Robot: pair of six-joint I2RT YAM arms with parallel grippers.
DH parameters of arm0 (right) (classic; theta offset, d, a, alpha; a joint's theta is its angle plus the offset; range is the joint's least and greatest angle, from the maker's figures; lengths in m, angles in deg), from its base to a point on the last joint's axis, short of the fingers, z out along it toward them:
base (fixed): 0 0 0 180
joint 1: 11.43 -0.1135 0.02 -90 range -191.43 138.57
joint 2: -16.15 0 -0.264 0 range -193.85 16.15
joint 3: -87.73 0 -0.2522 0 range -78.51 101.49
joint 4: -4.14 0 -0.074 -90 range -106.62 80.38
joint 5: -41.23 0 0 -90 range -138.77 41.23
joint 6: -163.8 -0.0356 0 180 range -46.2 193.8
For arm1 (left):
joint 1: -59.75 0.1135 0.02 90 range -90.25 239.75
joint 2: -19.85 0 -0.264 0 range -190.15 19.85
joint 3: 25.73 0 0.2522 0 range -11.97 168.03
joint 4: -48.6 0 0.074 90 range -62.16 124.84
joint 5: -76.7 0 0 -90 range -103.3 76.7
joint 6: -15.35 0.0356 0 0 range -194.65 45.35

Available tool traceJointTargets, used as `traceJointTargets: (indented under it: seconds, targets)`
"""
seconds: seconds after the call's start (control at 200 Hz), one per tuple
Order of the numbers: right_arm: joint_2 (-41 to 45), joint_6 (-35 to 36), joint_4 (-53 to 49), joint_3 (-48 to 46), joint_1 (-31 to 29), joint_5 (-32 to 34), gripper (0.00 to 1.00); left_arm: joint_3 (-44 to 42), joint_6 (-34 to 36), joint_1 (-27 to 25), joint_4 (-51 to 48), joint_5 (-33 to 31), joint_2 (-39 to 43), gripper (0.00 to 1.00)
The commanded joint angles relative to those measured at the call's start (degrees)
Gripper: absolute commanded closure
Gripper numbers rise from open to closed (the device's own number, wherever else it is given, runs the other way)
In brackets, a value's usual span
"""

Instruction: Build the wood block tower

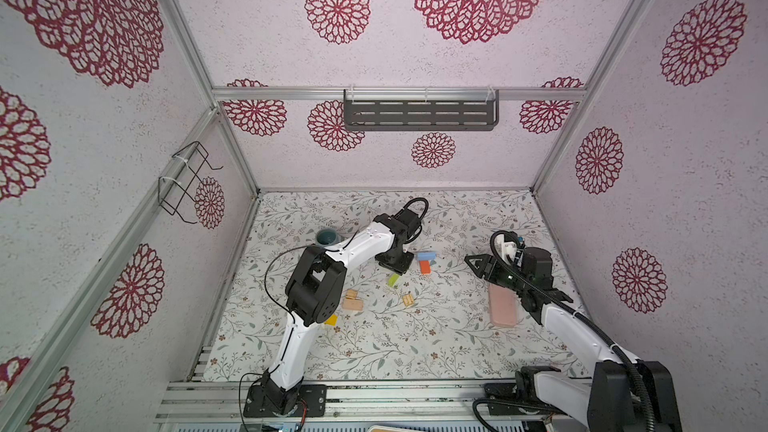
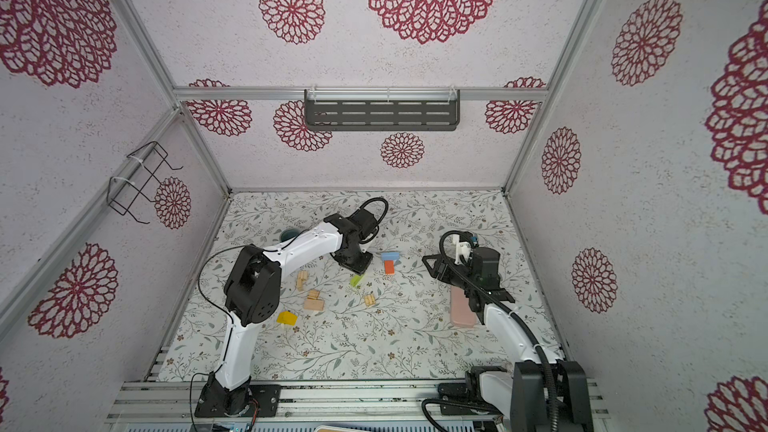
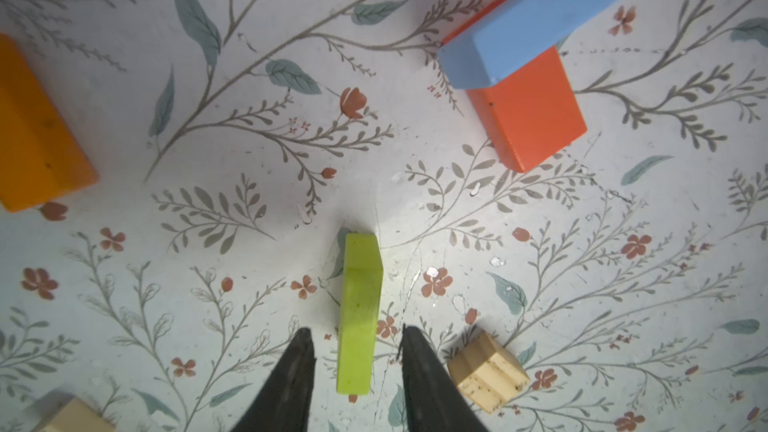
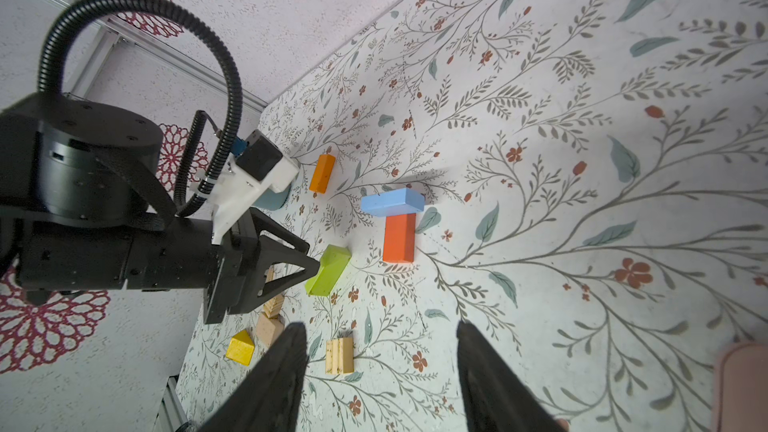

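Top, blocks: loose on the bench (image 1: 436, 338). The green block (image 1: 392, 280) is mid-bench, with the blue block (image 1: 426, 256) and red block (image 1: 424, 268) just beyond it. No real tower stands yet.
Top, left tool (image 1: 394, 271): directly over the green block.
Top, right tool (image 2: 434, 267): well apart from the blocks, near the slab (image 2: 461, 313).
Left wrist, left tool (image 3: 355, 329): fingers spread, one on each side of the green block (image 3: 359, 317), with a gap showing on both sides. It pinches nothing.
Left wrist, tower start: the blue block (image 3: 540, 22) lies crosswise on the red block (image 3: 528, 114).
Right wrist, right tool (image 4: 380, 328): spread wide and empty.
Right wrist, green block (image 4: 328, 270): on the bench, with the left tool's tip at one end.
Handling: probably light, stiff painted wood; the smooth faces may slip.
Hold: across the two long flat faces, near the middle, so it hangs level.
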Motion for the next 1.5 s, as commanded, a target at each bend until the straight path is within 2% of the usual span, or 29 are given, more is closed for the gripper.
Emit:
traceJointTargets:
  seconds: [0.0,0.335,0.5,1.066,1.491]
  targets:
    - [0.00,-0.23,1.87,0.17,0.11,-0.75,0.39,-1.17,-0.06,0.11,1.53,0.80,0.91,0.58]
    - [-0.22,-0.33,2.18,-0.03,0.10,-0.84,0.39,-2.14,-0.37,0.12,3.01,1.17,0.13,0.61]
    - [-0.21,-0.27,2.04,-0.10,0.10,-0.64,0.38,-2.44,-0.28,0.27,3.68,1.70,-0.29,0.67]
    - [-0.33,-0.39,2.45,-0.27,0.10,-0.81,0.38,-3.49,-0.63,0.42,4.11,2.07,-1.12,0.64]
    - [-0.34,-0.44,2.55,-0.35,0.11,-0.79,0.38,-3.81,-0.36,0.55,3.79,2.09,-0.77,0.83]
